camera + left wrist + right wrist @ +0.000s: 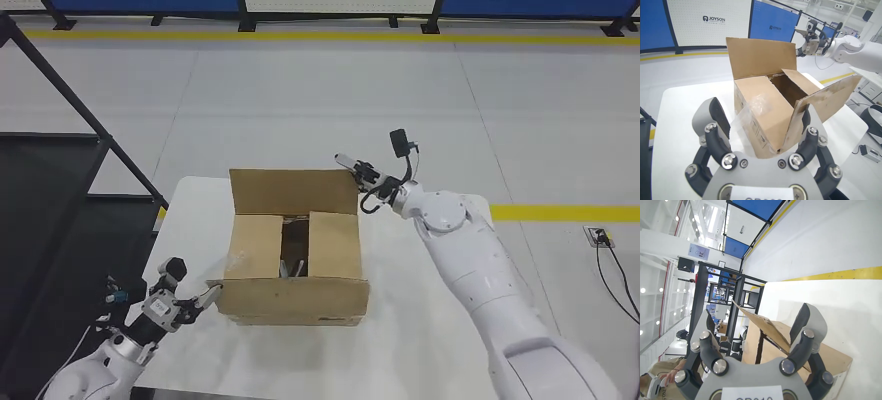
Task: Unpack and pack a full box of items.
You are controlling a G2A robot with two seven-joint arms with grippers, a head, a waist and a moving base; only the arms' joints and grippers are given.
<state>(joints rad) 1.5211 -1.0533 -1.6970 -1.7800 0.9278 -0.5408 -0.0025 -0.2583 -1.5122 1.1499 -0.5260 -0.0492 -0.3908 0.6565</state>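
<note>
Box: a cardboard box (335,245) (772,113) (776,351) is seen at the middle of the white table (420,330) (687,98) (829,298).
Flaps: the far flap (295,190) (761,56), at 12 o'clock, is stood upright. The near flap (295,300) (829,96), at 6 o'clock, is tilted outward. The flaps at 9 and 3 o'clock are folded inward, and a dark gap is left between them.
Contents: what lies inside the gap cannot be made out.
Plastic: a crumpled clear film (757,103) is stuck on the box wall at 9 o'clock, near its 6 o'clock corner.
Left gripper: the left gripper (205,298) (761,104) is held low at 8 o'clock from the box, pointed at that corner. Its fingers are spread wide, and one pad (807,121) is placed just beside the end of the near flap.
Right gripper: the right gripper (352,170) (755,308) is held at 1 o'clock from the box, at the upper corner of the far flap. Its fingers are spread apart, and the flap's edge is seen between them, unclamped.
</note>
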